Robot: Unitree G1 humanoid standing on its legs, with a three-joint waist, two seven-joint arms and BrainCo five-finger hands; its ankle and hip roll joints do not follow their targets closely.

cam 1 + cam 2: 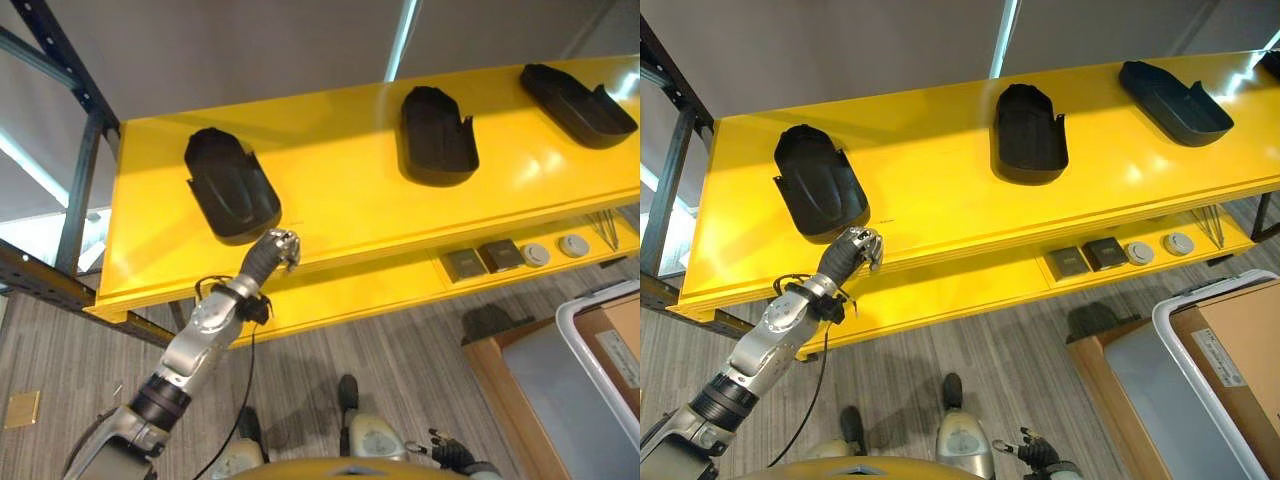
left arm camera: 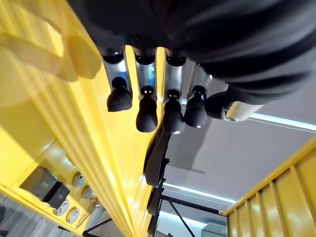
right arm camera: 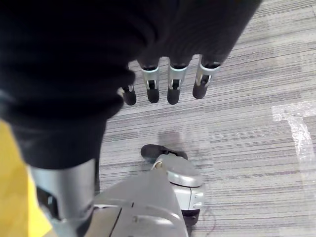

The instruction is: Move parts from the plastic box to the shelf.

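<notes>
Three black moulded parts lie on the yellow shelf (image 1: 350,205): one at the left (image 1: 230,185), one in the middle (image 1: 437,135), one at the right (image 1: 575,105). My left hand (image 1: 278,248) is raised at the shelf's front edge, just below the left part and apart from it. Its fingers (image 2: 147,114) are relaxed and hold nothing; the middle black part shows past them. My right hand (image 1: 1040,458) hangs low by my side, its fingers (image 3: 173,89) loose over the floor. The plastic box (image 1: 1185,350), white-rimmed, stands at the lower right.
A lower yellow shelf (image 1: 400,285) carries dark square pieces (image 1: 482,260) and round grey ones (image 1: 555,250). Dark steel uprights (image 1: 80,190) frame the rack at the left. Inside the box lies a cardboard carton (image 1: 1240,350). Grey carpet (image 1: 400,370) covers the floor.
</notes>
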